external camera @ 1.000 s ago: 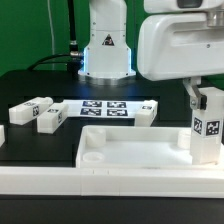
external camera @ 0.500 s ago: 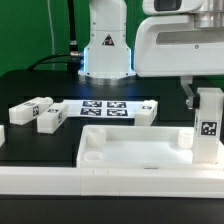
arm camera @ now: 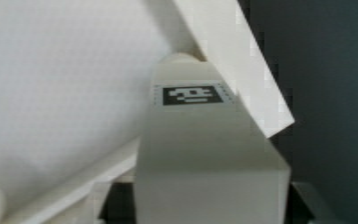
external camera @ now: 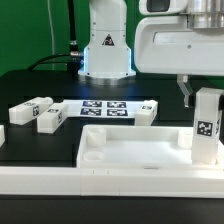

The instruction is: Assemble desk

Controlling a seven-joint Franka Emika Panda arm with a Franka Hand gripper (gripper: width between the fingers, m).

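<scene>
The desk slab (external camera: 130, 150), a white rectangle with a raised rim, lies at the front. My gripper (external camera: 205, 100) is shut on a white desk leg (external camera: 208, 128) and holds it upright at the slab's corner on the exterior view's right. In the wrist view the leg (arm camera: 197, 150), with its tag facing the camera, stands between my dark fingers (arm camera: 119, 200) next to the slab (arm camera: 69, 100). Two loose legs (external camera: 32, 108) (external camera: 52, 120) lie on the exterior view's left. A third (external camera: 148, 108) lies behind the slab.
The marker board (external camera: 105, 107) lies flat behind the slab, in front of the robot base (external camera: 107, 50). A long white border rail (external camera: 90, 185) runs along the front edge. A small white piece (external camera: 3, 134) shows at the left edge.
My gripper has turned the held leg beside the slab's corner. The other parts have not moved.
</scene>
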